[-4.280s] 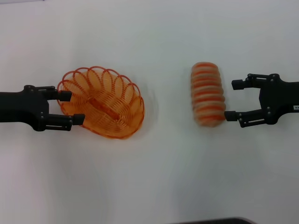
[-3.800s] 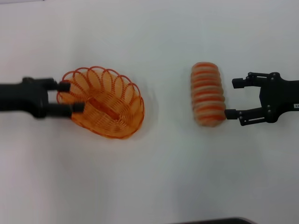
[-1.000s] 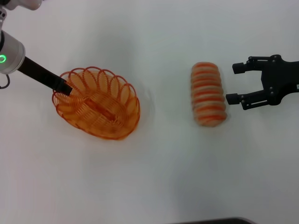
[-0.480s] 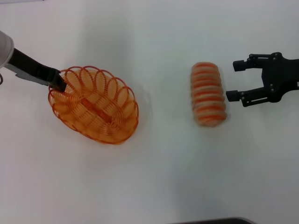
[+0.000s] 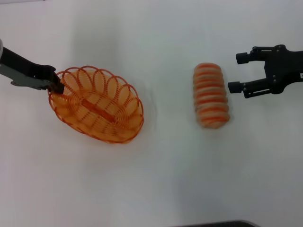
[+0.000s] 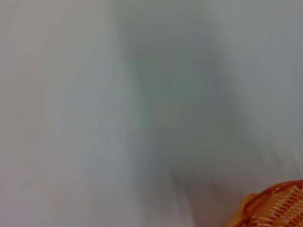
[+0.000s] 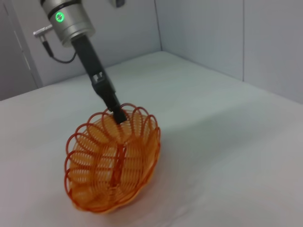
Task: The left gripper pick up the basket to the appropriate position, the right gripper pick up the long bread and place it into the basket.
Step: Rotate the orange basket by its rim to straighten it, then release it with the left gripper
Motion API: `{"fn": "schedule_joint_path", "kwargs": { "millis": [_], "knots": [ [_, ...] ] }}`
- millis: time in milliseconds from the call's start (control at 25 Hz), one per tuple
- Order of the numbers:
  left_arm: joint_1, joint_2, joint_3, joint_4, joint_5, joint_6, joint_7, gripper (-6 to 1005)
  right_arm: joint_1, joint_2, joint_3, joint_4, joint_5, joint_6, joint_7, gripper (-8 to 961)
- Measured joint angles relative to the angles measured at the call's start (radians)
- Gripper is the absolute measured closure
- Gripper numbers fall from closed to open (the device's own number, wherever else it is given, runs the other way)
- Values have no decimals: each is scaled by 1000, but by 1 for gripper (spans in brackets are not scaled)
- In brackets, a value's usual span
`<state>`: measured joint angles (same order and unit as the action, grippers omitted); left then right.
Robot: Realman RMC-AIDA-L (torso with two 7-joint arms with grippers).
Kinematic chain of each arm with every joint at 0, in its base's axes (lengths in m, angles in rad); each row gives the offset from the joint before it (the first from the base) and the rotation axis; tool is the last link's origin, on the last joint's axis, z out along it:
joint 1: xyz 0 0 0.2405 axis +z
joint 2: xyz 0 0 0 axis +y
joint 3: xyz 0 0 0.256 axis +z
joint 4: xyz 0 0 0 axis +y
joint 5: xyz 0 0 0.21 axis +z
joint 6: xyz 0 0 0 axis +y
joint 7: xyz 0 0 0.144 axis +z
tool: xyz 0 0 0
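Observation:
The orange wire basket (image 5: 97,105) is on the left of the white table in the head view. My left gripper (image 5: 56,85) is shut on the rim at the basket's left end. In the right wrist view the basket (image 7: 111,161) is on the table, its rim held by the left gripper (image 7: 118,113). A bit of the rim (image 6: 279,208) shows in the left wrist view. The long bread (image 5: 210,95), tan with orange-red stripes, lies on the table to the right. My right gripper (image 5: 237,72) is open just right of the bread's far half, not touching it.
A white tabletop (image 5: 161,165) spreads around both things, with a wide gap between basket and bread. A dark edge (image 5: 213,223) shows at the table's near side. Grey walls (image 7: 199,28) stand behind the table in the right wrist view.
The left gripper shut on the basket's rim; its arm has since swung lower and the basket shifted slightly. The right gripper drew a little up and away from the bread.

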<state>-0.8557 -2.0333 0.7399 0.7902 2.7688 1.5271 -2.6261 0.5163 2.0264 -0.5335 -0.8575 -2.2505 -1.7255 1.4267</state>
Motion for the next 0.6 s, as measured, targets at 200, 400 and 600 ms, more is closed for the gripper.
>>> {"fn": "schedule_joint_path", "kwargs": {
  "millis": [200,400,600],
  "knots": [
    [4,-6,-64,-3,0,6,-18,906,6,-1,25,0,0,13,4,7],
    [16,-10,-169,-25,-8,9,-17,907,7,-2,46,0,1,27,11,7],
    [45,-10,-185,-37,-63,10,-24,908,11,-2,53,0,3,38,12,7]
  ]
}}
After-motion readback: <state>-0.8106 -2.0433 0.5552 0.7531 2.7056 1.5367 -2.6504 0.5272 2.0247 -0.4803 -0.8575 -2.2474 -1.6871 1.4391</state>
